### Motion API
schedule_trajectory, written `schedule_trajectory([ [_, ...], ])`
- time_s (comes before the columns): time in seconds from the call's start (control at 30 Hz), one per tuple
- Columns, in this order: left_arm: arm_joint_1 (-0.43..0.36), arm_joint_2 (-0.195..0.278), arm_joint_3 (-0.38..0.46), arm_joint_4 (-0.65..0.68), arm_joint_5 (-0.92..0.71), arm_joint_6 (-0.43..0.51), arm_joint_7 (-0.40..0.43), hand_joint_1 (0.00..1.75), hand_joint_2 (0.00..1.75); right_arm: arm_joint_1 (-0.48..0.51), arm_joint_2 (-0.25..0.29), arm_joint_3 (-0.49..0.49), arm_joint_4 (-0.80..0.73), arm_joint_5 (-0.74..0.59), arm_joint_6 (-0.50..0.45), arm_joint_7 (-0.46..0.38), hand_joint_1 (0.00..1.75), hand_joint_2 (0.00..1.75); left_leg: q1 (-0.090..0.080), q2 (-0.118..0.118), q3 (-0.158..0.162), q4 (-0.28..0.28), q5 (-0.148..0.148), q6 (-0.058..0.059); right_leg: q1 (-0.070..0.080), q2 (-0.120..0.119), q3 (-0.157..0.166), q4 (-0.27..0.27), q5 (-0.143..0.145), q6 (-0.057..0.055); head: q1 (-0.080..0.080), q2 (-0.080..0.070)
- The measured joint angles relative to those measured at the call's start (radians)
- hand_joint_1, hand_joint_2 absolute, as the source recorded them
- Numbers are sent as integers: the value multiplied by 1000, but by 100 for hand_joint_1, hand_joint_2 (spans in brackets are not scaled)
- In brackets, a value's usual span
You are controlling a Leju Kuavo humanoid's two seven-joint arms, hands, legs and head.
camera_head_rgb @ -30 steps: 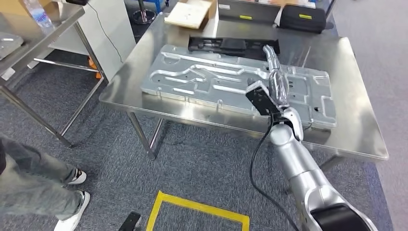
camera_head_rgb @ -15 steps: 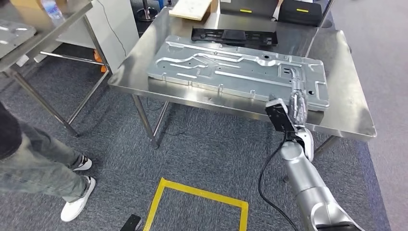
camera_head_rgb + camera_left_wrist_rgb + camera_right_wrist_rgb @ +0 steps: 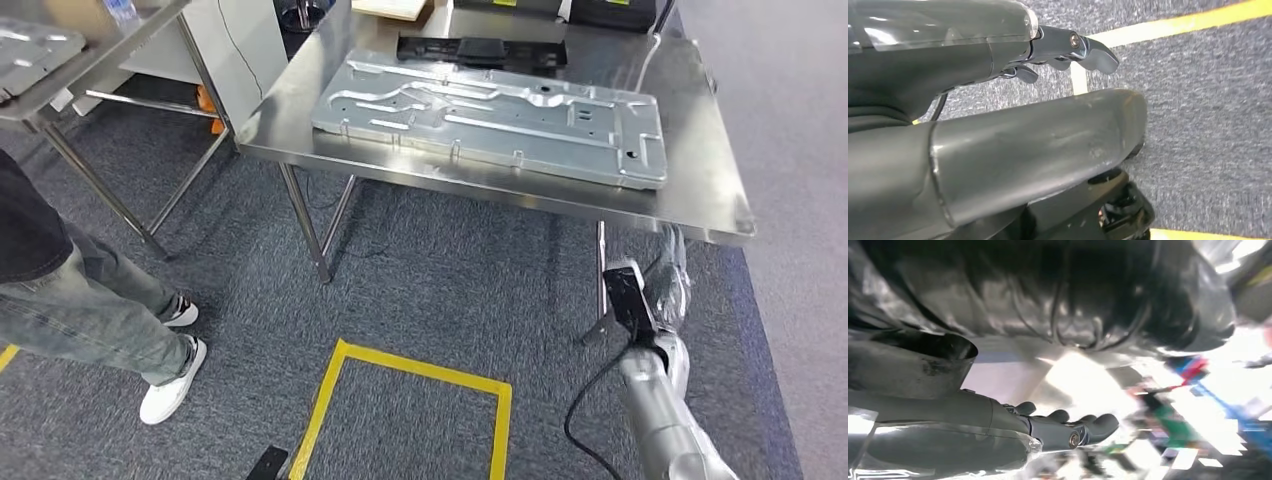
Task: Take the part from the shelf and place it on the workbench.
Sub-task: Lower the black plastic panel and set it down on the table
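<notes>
A ribbed, stamped grey metal panel lay flat on the steel desk, well beyond the right hand, whose fingers were extended, gripping nothing; left hand fingers likewise.

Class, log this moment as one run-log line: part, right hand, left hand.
part: flat on workbench | right hand: beside workbench edge, holding nothing | left hand: over floor, holding nothing

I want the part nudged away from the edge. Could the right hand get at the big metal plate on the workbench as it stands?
Probably not at once: the right hand hangs below the workbench edge, empty, beside its leg. The metal plate lies uncovered on top, so raising the arm should reach it.
</notes>
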Motion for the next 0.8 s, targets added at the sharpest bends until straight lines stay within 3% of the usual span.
schedule_trajectory([
  [0.03, 2, 1, 0, 0, 0, 1, 0, 0, 0, 9, -2, -24, 35, -6, -10, -3, 0, 0, 2, -1, -4, 3, -8, -6, -1, -2, -6, -5, 13, -6, 0, 0],
  [0.07, 5, 2, 0, 0, 1, 1, 0, 0, 0, 19, -3, -45, 66, -11, -18, -6, 0, 0, 2, -3, -12, 21, -34, -12, -4, -4, -15, -9, 27, -13, 0, 0],
  [0.17, 10, 5, 0, 0, 2, 1, 0, 0, 0, 50, -5, -97, 150, -19, -35, 4, 0, 0, 7, -5, -57, 184, -184, -26, -6, -6, -61, -10, 68, -24, 0, 0],
  [0.2, 11, 6, 0, 0, 2, 1, 0, 0, 0, 62, -5, -114, 175, -22, -38, 15, 0, 0, 7, -5, -66, 247, -210, -29, -6, -7, -80, -7, 80, -22, 0, 0],
  [0.23, 12, 7, 0, 0, 2, 1, 0, 0, 0, 76, -5, -132, 200, -26, -41, 28, 0, 0, 8, -5, -63, 287, -209, -31, -6, -8, -98, -4, 92, -20, 0, 0],
  [0.27, 12, 7, 0, 0, 2, 2, 0, 0, 0, 90, -5, -152, 224, -33, -42, 40, 0, 0, 8, -5, -44, 296, -187, -32, -6, -9, -118, 2, 102, -18, 0, 0],
  [0.3, 13, 7, 0, 0, 3, 2, 0, 0, 0, 104, -5, -171, 246, -40, -43, 49, 0, 0, 9, -5, -7, 268, -159, -31, -6, -10, -136, 8, 112, -15, 0, 0],
  [0.33, 13, 7, 0, 0, 4, 2, 0, 0, 0, 118, -5, -188, 264, -46, -43, 54, 0, 0, 9, -6, 46, 209, -143, -28, -6, -10, -152, 14, 120, -11, 0, 0],
  [0.4, 12, 8, 0, 0, 5, 2, -1, 0, 0, 141, -5, -215, 292, -54, -43, 56, 0, 0, 6, -10, 158, 58, -162, -17, -4, -9, -174, 25, 138, -3, 0, 0],
  [0.43, 12, 8, 0, 0, 6, 3, -2, 0, 0, 150, -5, -224, 303, -56, -44, 55, 0, 0, 4, -11, 190, 5, -178, -12, -4, -8, -179, 26, 147, 2, 0, 0],
  [0.47, 12, 9, 0, 0, 6, 3, -3, 0, 0, 157, -5, -232, 314, -56, -45, 55, 0, 0, 1, -12, 202, -24, -185, -5, -4, -7, -182, 22, 159, 8, 0, 0],
  [0.53, 14, 9, 0, 0, 7, 3, -3, 0, 0, 169, -6, -245, 334, -55, -44, 69, 0, 0, 3, -10, 191, -40, -164, 10, -7, -1, -188, 12, 171, 19, 0, 0],
  [0.57, 14, 9, 0, 0, 7, 3, -4, 0, 0, 177, -6, -252, 344, -55, -39, 83, 0, 0, 4, -8, 183, -47, -149, 20, -8, 2, -196, 22, 153, 24, 1, 0],
  [0.63, 15, 9, 0, 0, 8, 5, -6, 0, 0, 195, -5, -267, 365, -60, -18, 112, 0, 0, 5, -5, 164, -55, -126, 32, -12, 7, -225, 106, 65, 31, 2, 0],
  [0.7, 19, 9, 0, 0, 7, 8, -8, 0, 0, 222, 1, -288, 388, -76, 17, 140, 0, 0, 4, -6, 142, -54, -110, 34, -14, 7, -256, 240, -13, 36, 2, 0],
  [0.73, 21, 9, 0, 0, 6, 10, -10, 0, 0, 240, 7, -299, 400, -85, 36, 153, 0, 0, 3, -6, 131, -53, -103, 34, -15, 7, -258, 283, -21, 37, 2, 0],
  [0.77, 24, 9, 0, 0, 5, 13, -11, 0, 0, 258, 15, -312, 412, -95, 56, 167, 0, 0, 3, -6, 122, -52, -96, 32, -16, 7, -244, 292, -11, 37, 2, 0],
  [0.8, 26, 9, 0, 0, 4, 15, -12, 0, 0, 277, 23, -324, 422, -102, 73, 180, 0, 0, 3, -7, 114, -50, -91, 29, -16, 6, -209, 259, 11, 36, 2, 0],
])
